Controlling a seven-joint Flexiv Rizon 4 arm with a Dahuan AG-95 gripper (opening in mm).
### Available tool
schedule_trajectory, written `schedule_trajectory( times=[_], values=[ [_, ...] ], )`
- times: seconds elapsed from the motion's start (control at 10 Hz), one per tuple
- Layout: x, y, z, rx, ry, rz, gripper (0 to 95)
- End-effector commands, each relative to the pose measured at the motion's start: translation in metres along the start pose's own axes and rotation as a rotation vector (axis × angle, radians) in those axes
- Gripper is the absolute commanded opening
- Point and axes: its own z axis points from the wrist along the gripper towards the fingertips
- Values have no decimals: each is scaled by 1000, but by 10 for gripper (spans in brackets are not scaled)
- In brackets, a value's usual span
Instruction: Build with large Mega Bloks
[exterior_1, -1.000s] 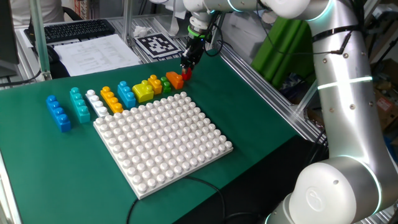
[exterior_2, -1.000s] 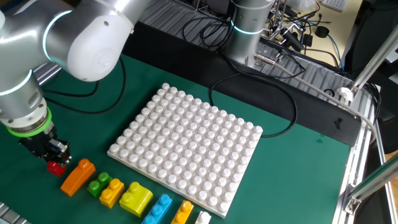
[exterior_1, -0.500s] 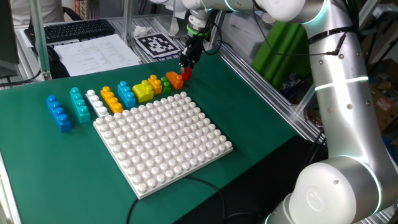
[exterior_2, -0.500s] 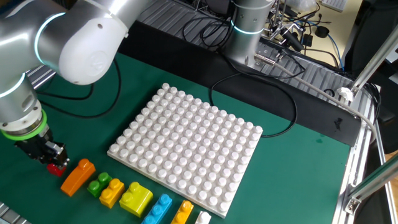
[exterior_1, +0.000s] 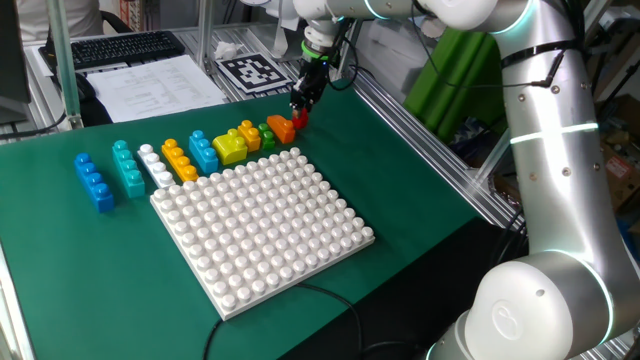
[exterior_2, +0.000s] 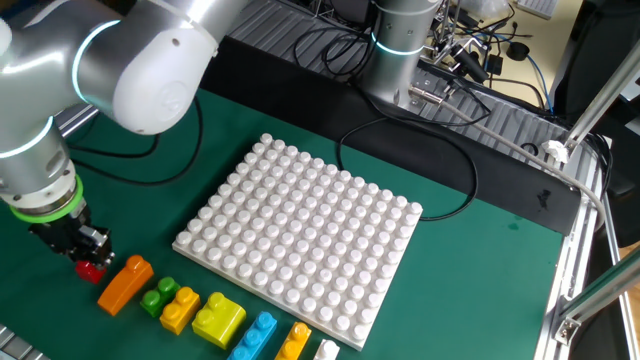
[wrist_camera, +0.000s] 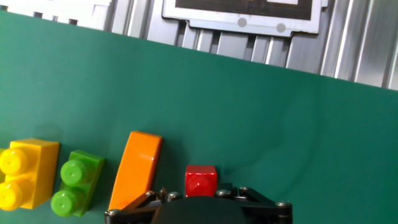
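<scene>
Green felt-like mat (exterior_1: 420, 170) covering the table, with aluminium framing and a printed marker tag (exterior_1: 248, 70) at its far edge. Item one: big square white studded plastic baseplate (exterior_2: 300, 235), bare, no brick mounted on it. Item two: a row of glossy plastic studded bricks alongside one edge of that plate, namely a blue four-stud bar (exterior_1: 94, 181), a teal bar (exterior_1: 127, 167), a white bar (exterior_1: 155, 166), an orange studded bar (exterior_1: 180, 160), a lighter blue brick (exterior_1: 203, 152), a yellow-green block (exterior_2: 219, 320), a yellow two-stud brick (wrist_camera: 20, 171), a green two-stud brick (wrist_camera: 78, 182) and a smooth orange sloped wedge (wrist_camera: 134, 169). Item three: a small red single-stud brick (wrist_camera: 200, 180), at the end of the row, just beside the wedge and apart from it. Item four: my gripper (exterior_2: 82, 257), pointing straight down over the red brick, fingers low at its sides; whether they are pinching it or merely bracketing it I cannot tell, the hand view showing only the brick's top above my housing. Step in hand, as I judge it: picking the first brick. Next move calls for a firm squeeze on the red brick's flat sides, a straight lift clear of the wedge, then carriage to the baseplate with studs aligned before pressing down.
</scene>
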Motion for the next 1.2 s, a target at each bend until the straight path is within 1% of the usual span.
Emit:
schedule_trajectory(
  times=[0.1, 0.2, 0.3, 0.4, 0.5, 1.1, 1.2],
  values=[
    [-1, -1, 0, -7, 0, 1, 570],
    [-1, -1, 0, -10, -10, 1, 570],
    [-1, -1, 0, -38, -8, 1, 570],
    [-1, -1, 0, -47, 10, 0, 570],
    [-1, -1, 0, -57, 43, -1, 570],
    [-1, -1, 0, -19, 46, 0, 570],
    [-1, -1, 0, -17, 45, 1, 570]
  ],
)
